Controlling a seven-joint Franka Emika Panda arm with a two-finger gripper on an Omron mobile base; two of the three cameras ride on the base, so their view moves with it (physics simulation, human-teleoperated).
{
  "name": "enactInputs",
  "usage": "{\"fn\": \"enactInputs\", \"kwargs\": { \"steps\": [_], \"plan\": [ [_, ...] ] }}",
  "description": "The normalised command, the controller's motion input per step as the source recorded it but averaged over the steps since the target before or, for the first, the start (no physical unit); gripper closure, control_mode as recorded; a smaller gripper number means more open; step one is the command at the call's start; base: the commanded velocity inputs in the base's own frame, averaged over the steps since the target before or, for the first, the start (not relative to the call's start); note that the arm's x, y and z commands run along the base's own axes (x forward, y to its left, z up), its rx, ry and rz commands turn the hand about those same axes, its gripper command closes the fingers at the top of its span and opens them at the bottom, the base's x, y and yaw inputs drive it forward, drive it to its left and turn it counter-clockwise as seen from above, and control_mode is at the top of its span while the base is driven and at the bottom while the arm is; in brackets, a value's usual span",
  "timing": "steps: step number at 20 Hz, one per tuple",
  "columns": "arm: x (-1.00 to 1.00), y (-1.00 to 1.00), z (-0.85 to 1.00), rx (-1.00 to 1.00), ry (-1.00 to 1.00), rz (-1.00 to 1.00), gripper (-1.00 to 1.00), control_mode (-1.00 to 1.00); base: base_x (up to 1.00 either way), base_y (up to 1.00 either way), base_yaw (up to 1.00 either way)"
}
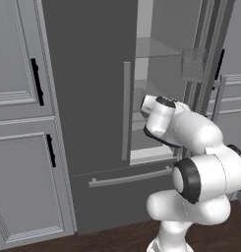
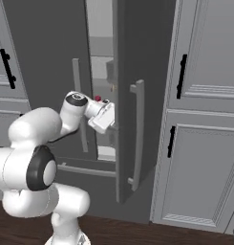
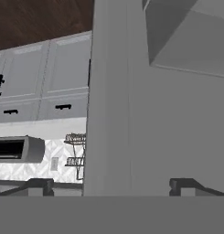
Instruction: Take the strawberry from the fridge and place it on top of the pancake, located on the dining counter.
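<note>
The dark grey fridge (image 1: 87, 74) has its left door closed and its right door (image 2: 137, 57) swung open, with glass shelves (image 1: 156, 49) showing inside. My arm reaches into the opening. A tiny bright red strawberry (image 2: 98, 98) peeks out just above my hand, inside the fridge. My gripper (image 2: 108, 123) sits close below and beside the berry, against the open door's edge. In the hand view the gripper (image 3: 111, 187) is open, its fingertips (image 3: 38, 185) far apart with nothing between them, facing the door's edge (image 3: 111, 91). The pancake and dining counter are out of view.
Light grey panelled cabinets with black handles (image 1: 37, 81) flank the fridge on the left and on the right (image 2: 181, 76). A door bin (image 1: 193, 64) hangs inside the open door. The bottom drawer handle (image 1: 129, 177) runs below the doors. Dark wood floor (image 2: 137, 232) lies below.
</note>
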Motion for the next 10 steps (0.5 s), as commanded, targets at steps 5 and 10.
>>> {"fn": "enactInputs", "kwargs": {
  "steps": [5, 10],
  "plan": [
    [-0.60, -0.81, 0.00, 0.00, 0.00, 0.00, -1.00, -1.00, 0.00, 0.00, 0.00],
    [-0.22, -0.84, 0.00, 0.00, 0.00, 0.00, -1.00, -1.00, 0.00, 0.00, 0.00]
  ]
}}
